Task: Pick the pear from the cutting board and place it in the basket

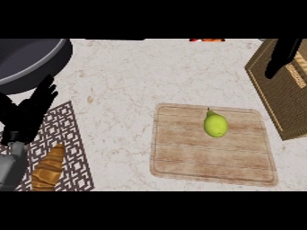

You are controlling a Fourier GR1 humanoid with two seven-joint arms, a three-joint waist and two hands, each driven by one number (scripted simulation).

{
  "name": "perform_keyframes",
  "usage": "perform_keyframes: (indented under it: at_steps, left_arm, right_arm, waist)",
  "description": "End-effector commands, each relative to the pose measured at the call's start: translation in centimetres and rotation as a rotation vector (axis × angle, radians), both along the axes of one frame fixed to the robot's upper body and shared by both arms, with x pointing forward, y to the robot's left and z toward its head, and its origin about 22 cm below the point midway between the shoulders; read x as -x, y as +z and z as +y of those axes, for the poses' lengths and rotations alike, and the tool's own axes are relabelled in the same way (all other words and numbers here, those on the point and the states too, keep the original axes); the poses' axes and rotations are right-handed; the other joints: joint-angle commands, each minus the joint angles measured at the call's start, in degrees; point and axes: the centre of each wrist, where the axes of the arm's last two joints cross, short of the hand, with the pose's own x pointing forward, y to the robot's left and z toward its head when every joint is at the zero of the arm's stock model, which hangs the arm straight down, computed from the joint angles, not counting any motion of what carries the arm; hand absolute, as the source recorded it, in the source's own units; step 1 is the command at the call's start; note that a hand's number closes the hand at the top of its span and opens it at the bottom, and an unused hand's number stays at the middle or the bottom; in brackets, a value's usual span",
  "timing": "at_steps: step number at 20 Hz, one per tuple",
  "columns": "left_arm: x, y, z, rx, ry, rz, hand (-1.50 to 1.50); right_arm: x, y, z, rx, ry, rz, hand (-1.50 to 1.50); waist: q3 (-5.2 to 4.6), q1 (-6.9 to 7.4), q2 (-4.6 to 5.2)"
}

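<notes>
Pear (pixel 215 125) lies on cutting board (pixel 209 158), long axis up-down in frame, well right of left hand (pixel 22 120) (fingers straight, holding nothing); basket (pixel 292 111) at right edge; right hand partly seen at top right.

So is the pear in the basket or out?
Out. The pear lies on the cutting board, left of the basket and apart from it.
</notes>
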Motion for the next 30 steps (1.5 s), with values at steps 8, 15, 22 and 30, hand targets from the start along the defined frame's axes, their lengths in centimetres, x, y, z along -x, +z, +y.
perform_keyframes:
  at_steps: [8,15,22,30]
  left_arm:
    - [-0.5,0.2,0.5,-0.015,0.018,-0.005,0.0]
    - [0.4,0.4,2.8,0.005,0.01,-0.009,0.0]
    - [0.9,-0.2,-0.5,0.004,0.0,0.003,0.0]
    - [0.2,0.2,1.3,0.004,0.02,0.003,0.0]
  right_arm:
    - [1.9,-10.6,3.1,-0.098,-0.015,-0.05,-1.5]
    - [2.8,-16.1,5.4,-0.141,-0.076,-0.014,-1.5]
    - [4.0,-19.6,4.4,-0.013,-0.015,0.027,-1.5]
    - [4.5,-20.0,3.4,0.011,0.02,0.042,-1.5]
  waist:
    - [-0.03,-1.26,-0.41]
    - [-0.03,-0.63,-0.3]
    - [0.01,-0.3,-0.18]
    - [-0.01,-0.72,-0.31]
